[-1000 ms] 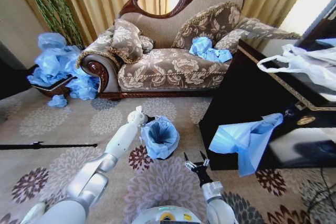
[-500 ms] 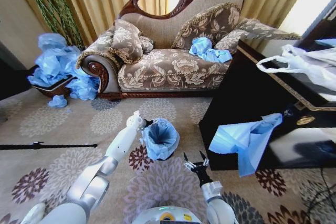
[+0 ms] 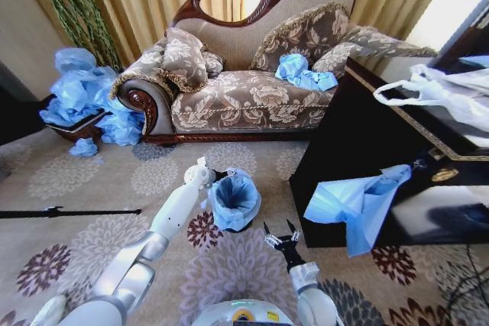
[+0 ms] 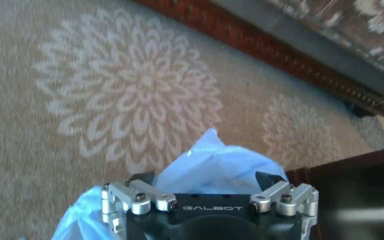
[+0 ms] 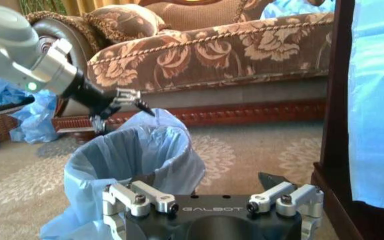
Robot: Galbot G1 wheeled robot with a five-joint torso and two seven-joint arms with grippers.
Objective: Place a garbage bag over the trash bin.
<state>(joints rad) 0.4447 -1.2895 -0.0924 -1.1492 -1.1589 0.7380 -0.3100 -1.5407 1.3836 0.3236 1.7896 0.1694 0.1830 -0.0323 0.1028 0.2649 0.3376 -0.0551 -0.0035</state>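
Observation:
The light blue garbage bag (image 3: 233, 198) lines the small trash bin (image 3: 241, 226) on the carpet, its rim folded over the outside and only a dark sliver of bin showing at the base. My left gripper (image 3: 213, 179) is at the bag's far-left rim, open, with a raised flap of the garbage bag (image 4: 212, 162) between its spread fingers. From the right wrist view the left gripper (image 5: 122, 114) hangs over the rim of the garbage bag (image 5: 128, 157). My right gripper (image 3: 279, 233) stands open just right of the bin, near its front.
A patterned sofa (image 3: 244, 93) with loose blue bags (image 3: 304, 72) stands behind. A pile of blue bags (image 3: 84, 97) lies at the back left. A dark cabinet (image 3: 359, 143) at the right carries a hanging blue bag (image 3: 359, 202) and a white bag (image 3: 443, 93). A black rod (image 3: 69, 211) lies on the carpet.
My left gripper has shifted slightly along the bag's far-left rim, where a flap now stands up. The right gripper has edged a little toward the bin.

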